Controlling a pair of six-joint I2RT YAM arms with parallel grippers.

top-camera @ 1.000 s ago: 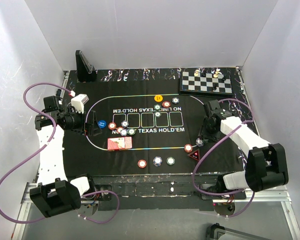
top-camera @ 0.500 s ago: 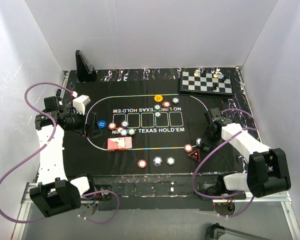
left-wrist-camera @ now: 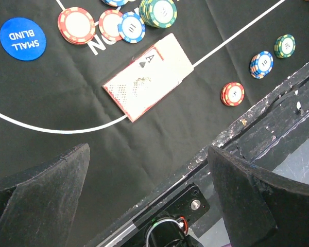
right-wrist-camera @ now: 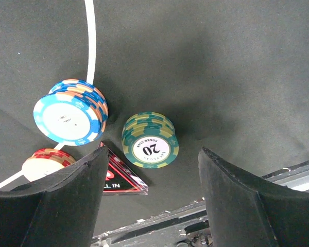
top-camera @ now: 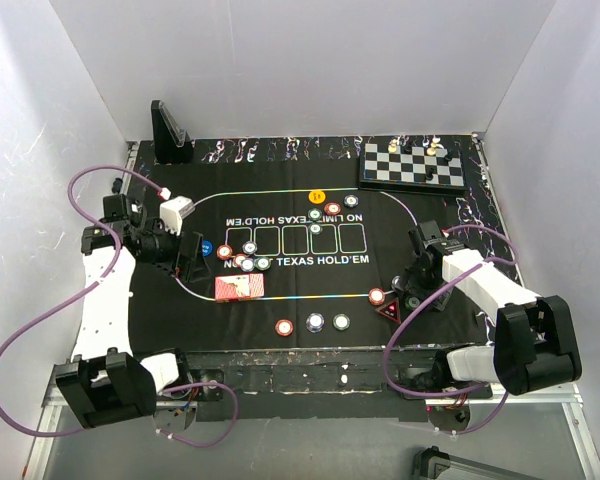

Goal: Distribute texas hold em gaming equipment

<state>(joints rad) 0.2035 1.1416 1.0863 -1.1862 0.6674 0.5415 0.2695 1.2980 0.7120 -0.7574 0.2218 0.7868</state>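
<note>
Right arm has dropped down toward the near-right part of the mat (top-camera: 280,310) since a second ago, so the right end effector (top-camera: 413,288) now sits low over the little cluster by the red triangular marker (right-wrist-camera: 121,179). The left arm has drifted a bit toward the middle too. Through the right wrist camera the fingers (right-wrist-camera: 46,200) are spread well apart with nothing in them, and the green chip stack (right-wrist-camera: 150,140) stands upright pretty much dead centre between them, just ahead of the tips and not touching either. The blue chip stack (right-wrist-camera: 70,117) is just off to one side and the red chip stack (right-wrist-camera: 45,162) is near that finger, and the green one has just been set down and let go. It's round, so no axis to line up with. The left end effector (top-camera: 187,256) is also wide open and empty, hovering over the red-backed cards (left-wrist-camera: 149,76), which lie flat near the blue button (left-wrist-camera: 22,32). That puts it well away from the green stack, so this one was clearly the right arm's job.
</note>
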